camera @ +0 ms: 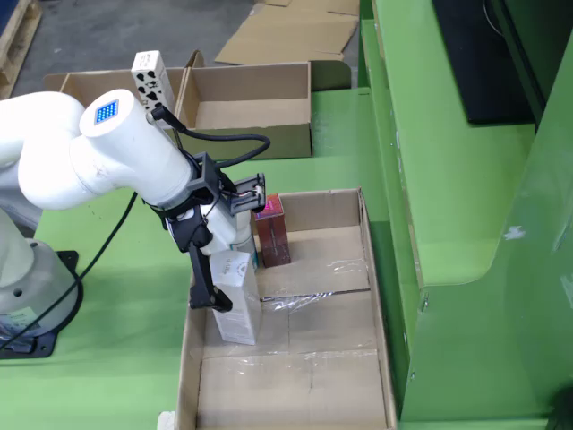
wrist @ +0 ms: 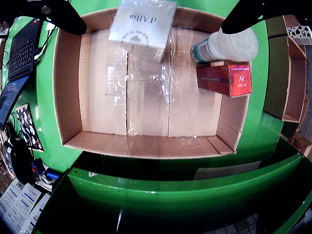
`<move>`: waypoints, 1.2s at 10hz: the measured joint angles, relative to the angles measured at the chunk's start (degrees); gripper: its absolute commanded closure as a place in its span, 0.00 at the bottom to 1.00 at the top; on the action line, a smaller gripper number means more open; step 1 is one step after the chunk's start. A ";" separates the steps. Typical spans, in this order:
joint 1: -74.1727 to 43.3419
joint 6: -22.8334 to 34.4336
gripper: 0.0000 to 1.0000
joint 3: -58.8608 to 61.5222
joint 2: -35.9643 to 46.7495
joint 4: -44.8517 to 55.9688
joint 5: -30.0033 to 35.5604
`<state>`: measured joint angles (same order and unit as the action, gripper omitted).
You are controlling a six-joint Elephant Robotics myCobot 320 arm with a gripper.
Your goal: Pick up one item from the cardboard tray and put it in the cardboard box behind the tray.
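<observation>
A white carton (wrist: pixel 143 22) stands upright near the middle of one long side of the cardboard tray (wrist: pixel 68 87), seen in the fixed view as a tall white carton (camera: pixel 237 300) at the left wall of the tray (camera: pixel 374 296). My gripper (wrist: pixel 153 29) straddles it, open, with black fingers (wrist: pixel 63 17) well clear of both sides. In the fixed view the gripper (camera: pixel 228 296) hangs low beside the carton, both fingers visible. A red box (wrist: pixel 225 78) and a white bottle (wrist: pixel 224 46) lie in the tray. The open cardboard box (camera: pixel 251 107) sits behind the tray.
A second open box (camera: pixel 89 85) and flattened cardboard (camera: pixel 286 36) lie further back. A green machine housing (camera: pixel 448 179) flanks the tray's right side. A laptop (wrist: pixel 22 48) and clutter sit left of the tray in the wrist view. The arm's cable (camera: pixel 107 242) trails leftward.
</observation>
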<state>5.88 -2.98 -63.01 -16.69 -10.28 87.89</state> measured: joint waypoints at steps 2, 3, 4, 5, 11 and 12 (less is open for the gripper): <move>-0.35 0.08 0.00 -2.11 -1.15 -1.23 0.35; -0.44 0.17 0.00 -2.11 -1.15 -1.23 0.52; -1.40 0.17 0.00 -2.73 -3.08 -2.28 1.14; -1.67 0.17 0.00 -2.99 -3.61 -2.20 1.14; -1.75 0.17 0.00 -2.99 -3.61 -2.28 1.14; -1.75 0.17 0.00 -2.99 -3.61 -2.28 1.14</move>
<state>4.13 -2.81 -66.00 -20.30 -12.56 89.03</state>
